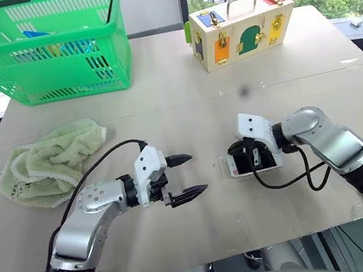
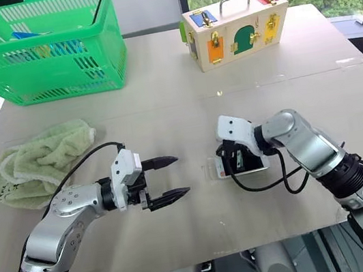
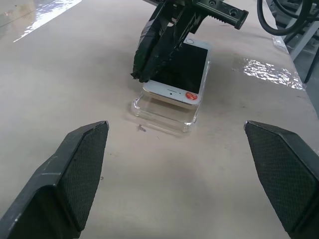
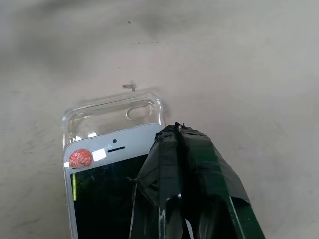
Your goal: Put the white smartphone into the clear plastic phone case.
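While the left gripper point(image 1: 186, 175) is held just above the table point(image 1: 184, 108) with its two black fingers spread wide and nothing between them, the right gripper point(image 3: 142, 74) is pressed together, its taped fingertips brought down on the phone point(image 3: 180, 71). No object is pinched between the right fingers; they are set against the top face of the phone, close to one long edge near its earpiece end. The phone is found on the table in front of the robot, to the right of centre, screen up, lying over the case point(image 3: 162, 110). It is not seated fully: the earpiece end is seen riding above the case floor, and the camera-cutout end of the case point(image 4: 113, 114) is left uncovered beyond it. A small red sticker point(image 4: 79, 159) is seen on the white bezel beside the earpiece. Whether the far end of the phone is tucked inside the case rim cannot be told, since it is hidden by the right gripper.

The left gripper is pointed toward the phone and case, and is kept apart from them with bare table between. A green towel point(image 1: 48, 164) is crumpled at the left edge of the table. A green basket point(image 1: 50, 46) is placed at the far left corner, and a wooden latch box point(image 1: 242, 28) with a metal handle is set at the far side, right of the basket.
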You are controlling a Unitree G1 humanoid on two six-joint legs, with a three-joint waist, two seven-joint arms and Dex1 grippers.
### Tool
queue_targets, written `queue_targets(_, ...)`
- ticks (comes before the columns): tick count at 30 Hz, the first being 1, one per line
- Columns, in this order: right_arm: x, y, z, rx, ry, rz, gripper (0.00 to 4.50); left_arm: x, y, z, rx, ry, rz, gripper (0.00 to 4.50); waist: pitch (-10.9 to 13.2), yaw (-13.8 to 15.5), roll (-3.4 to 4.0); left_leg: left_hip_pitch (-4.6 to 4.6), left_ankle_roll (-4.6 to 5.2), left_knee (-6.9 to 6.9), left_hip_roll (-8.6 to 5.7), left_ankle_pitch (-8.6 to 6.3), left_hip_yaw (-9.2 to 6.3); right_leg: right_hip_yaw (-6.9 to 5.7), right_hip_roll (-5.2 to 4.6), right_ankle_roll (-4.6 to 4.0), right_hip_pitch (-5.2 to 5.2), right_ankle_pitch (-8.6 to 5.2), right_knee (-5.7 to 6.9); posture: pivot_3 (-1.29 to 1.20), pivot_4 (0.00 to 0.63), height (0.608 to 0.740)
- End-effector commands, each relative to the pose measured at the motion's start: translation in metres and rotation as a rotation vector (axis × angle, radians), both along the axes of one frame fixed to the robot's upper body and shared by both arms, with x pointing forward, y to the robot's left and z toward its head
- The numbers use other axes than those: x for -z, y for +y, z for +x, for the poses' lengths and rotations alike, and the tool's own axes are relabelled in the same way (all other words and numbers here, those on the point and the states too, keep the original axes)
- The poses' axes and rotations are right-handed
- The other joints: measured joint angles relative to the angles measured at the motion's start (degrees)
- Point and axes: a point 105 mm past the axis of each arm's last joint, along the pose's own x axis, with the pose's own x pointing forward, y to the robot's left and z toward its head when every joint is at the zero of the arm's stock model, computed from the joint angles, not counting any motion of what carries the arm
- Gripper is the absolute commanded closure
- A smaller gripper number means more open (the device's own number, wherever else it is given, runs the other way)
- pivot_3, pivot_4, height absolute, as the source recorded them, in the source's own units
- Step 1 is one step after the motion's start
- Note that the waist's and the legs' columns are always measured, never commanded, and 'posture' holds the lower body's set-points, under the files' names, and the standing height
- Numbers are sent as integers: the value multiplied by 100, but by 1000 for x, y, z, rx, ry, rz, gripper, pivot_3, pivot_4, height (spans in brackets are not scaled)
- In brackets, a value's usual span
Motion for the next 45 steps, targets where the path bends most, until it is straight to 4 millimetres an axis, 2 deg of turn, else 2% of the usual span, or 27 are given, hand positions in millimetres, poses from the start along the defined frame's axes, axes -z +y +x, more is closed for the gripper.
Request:
queue_targets(1, -13, 3, -6, -18, 5, 66, 4475, -8, -1, -1, 16, -37, -12, 0, 0, -3, 0, -1, 0, 0, 0, 0, 0, 0, 0, 0, 0, 0, -1, 0, 150, 740)
queue_targets(5, -21, -1, -13, -32, 27, 94, 4475, -6, -2, -3, 19, -35, -10, 0, 1, -3, 0, -2, 0, 0, 0, 0, 0, 0, -1, 0, -1, 0, -1, 0, 150, 740)
queue_targets(8, -18, -4, -20, -57, 29, 64, 4475, -5, -3, -2, 20, -34, -11, 0, 1, 0, 1, -1, 0, 0, 0, 0, 0, 0, -1, 0, -1, 0, -1, 0, 150, 740)
queue_targets(13, -4, -9, -27, -76, 39, -8, 4475, -4, -3, -2, 22, -33, -13, 0, 1, -7, 0, -2, 0, -1, 0, 0, 0, 0, -3, 0, -1, 0, -2, 0, 150, 740)
queue_targets(20, 29, -16, -39, -124, 83, -129, 4475, -3, -3, -2, 24, -32, -13, 0, -2, -7, -4, 1, 0, -1, 2, 0, -2, -2, -1, 0, -1, 0, -1, 0, 150, 740)
queue_targets(25, 47, -19, -37, -100, 93, -177, 4475, -3, -2, -2, 22, -32, -13, 0, -13, -7, -18, 9, 0, 1, 1, 0, 0, -1, -3, 0, 6, 0, -1, 0, 150, 740)
queue_targets(27, 48, -20, -37, -101, 97, -174, 4475, -3, -2, -2, 22, -31, -13, 0, -16, -7, -18, 16, 0, 1, 3, 0, -1, -4, -6, 0, 11, 0, -1, 0, 150, 740)
queue_targets(31, -2, 1, -38, -84, 143, 123, 4475, -2, 0, -2, 17, -32, -13, 0, -17, -10, -20, 16, -1, 1, 8, 0, -4, -5, -12, 0, 11, 0, -1, 0, 150, 740)
queue_targets(34, -32, 5, -35, -79, 130, 236, 4475, 0, 0, -3, 14, -30, -14, 0, -9, -8, -11, 3, -1, 0, 9, 0, -4, -1, -12, -12, -1, 8, 1, 0, 150, 740)
queue_targets(36, -45, 6, -31, -63, 111, 263, 4475, 1, 0, -3, 13, -29, -16, 0, -8, -8, -10, 1, -2, -1, 9, 0, -4, -2, -11, -12, -3, 8, 1, 0, 150, 740)
queue_targets(40, -44, 0, -9, 21, -8, 168, 4475, 4, 3, -3, 10, -27, -18, 0, -8, -5, -10, -2, -2, -4, 9, 0, -2, -5, -11, -12, -4, 7, -5, 0, 150, 740)
queue_targets(45, -14, -14, 9, 32, -85, -32, 4475, 8, 3, -4, 12, -28, -19, 0, -8, 3, -10, -3, -1, -4, 6, 0, 5, -18, -13, -12, -6, 7, -7, 0, 150, 740)
